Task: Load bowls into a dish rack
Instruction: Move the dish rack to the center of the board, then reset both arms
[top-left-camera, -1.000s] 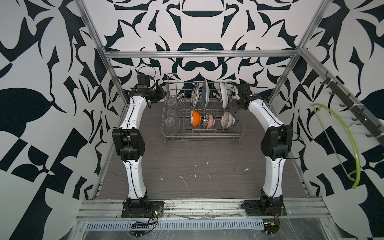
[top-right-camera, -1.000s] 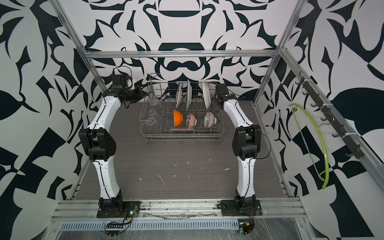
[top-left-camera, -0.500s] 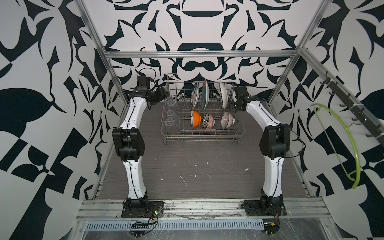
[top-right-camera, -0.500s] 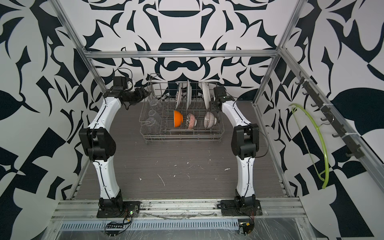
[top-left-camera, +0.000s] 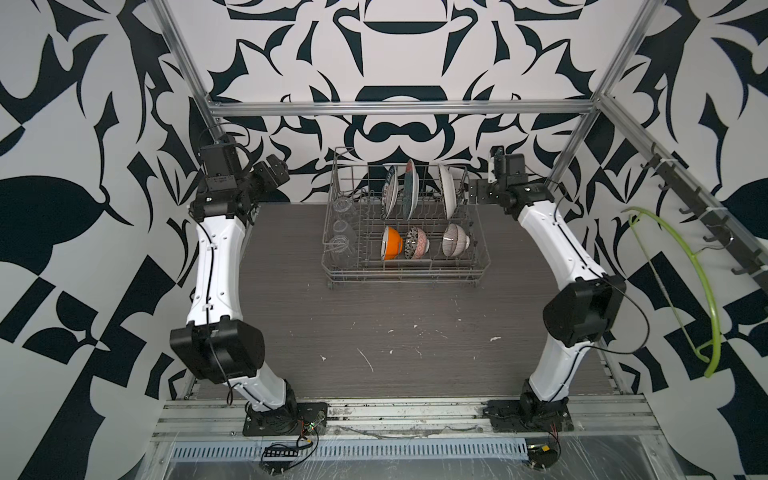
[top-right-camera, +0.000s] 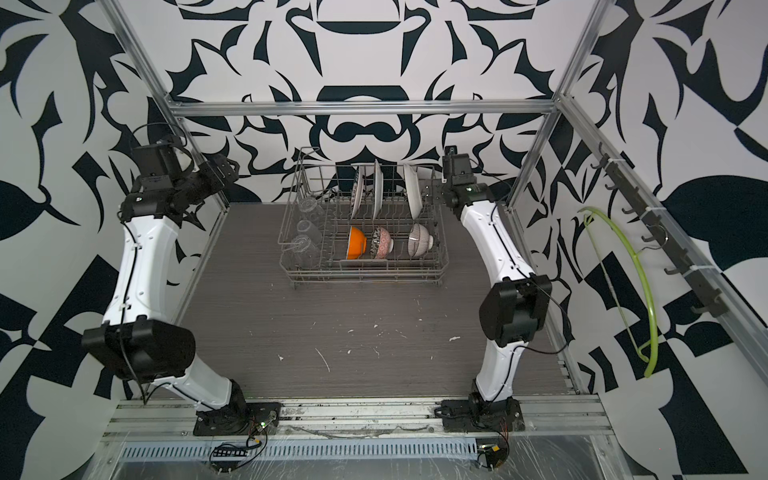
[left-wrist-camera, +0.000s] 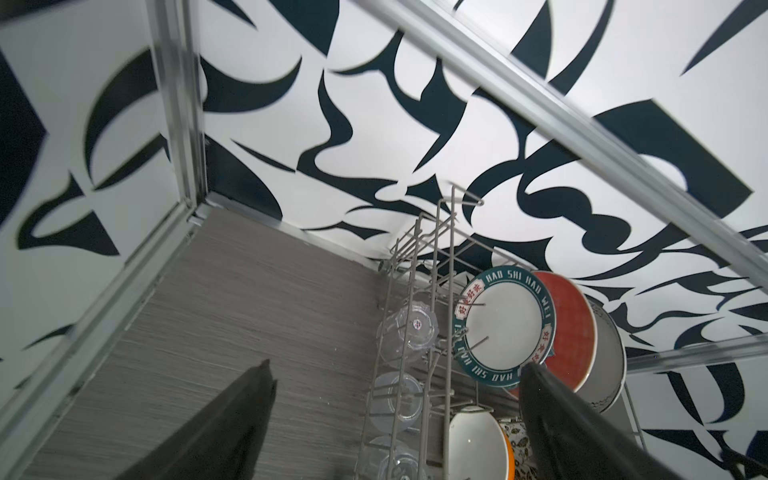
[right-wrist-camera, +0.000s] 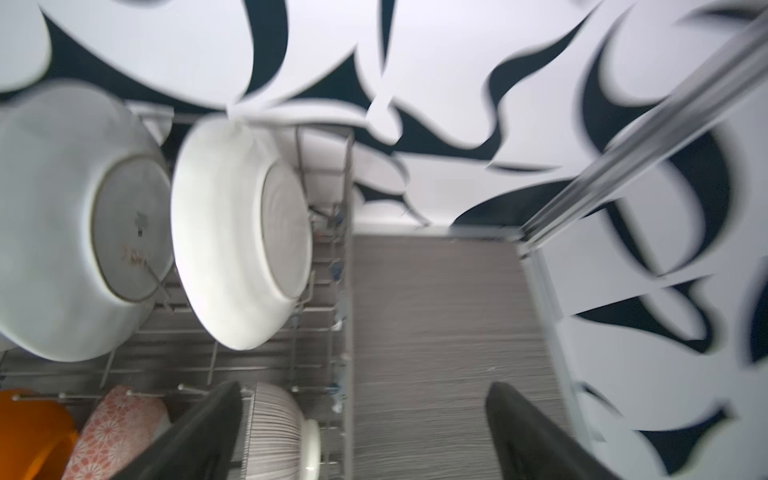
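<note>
A grey wood-grain table (top-left-camera: 374, 332) filled the foreground. Toward its far end stood the dish rack (top-left-camera: 405, 276). In its near row, set on edge from left to right, were the orange bowl (top-left-camera: 391, 243), the floral bowl (top-left-camera: 417, 242) and the striped bowl (top-left-camera: 455, 240). Plates (top-left-camera: 409, 189) stood behind them, with clear glasses (top-left-camera: 340, 226) at the left. Farther back, the left gripper (left-wrist-camera: 397, 366) hung off the rack's left side and the right gripper (right-wrist-camera: 365, 387) hung just beside its right side. Both had their jaws spread wide and held nothing.

My cell's walls (top-left-camera: 399, 62) show black-and-white swirls; grey wood-grain floor (top-left-camera: 374, 332) fills mid-frame. An aluminium post (top-left-camera: 184, 58) runs upper left. My hook rail (top-left-camera: 706, 212) at right holds 1 green hanger (top-left-camera: 715, 320).
</note>
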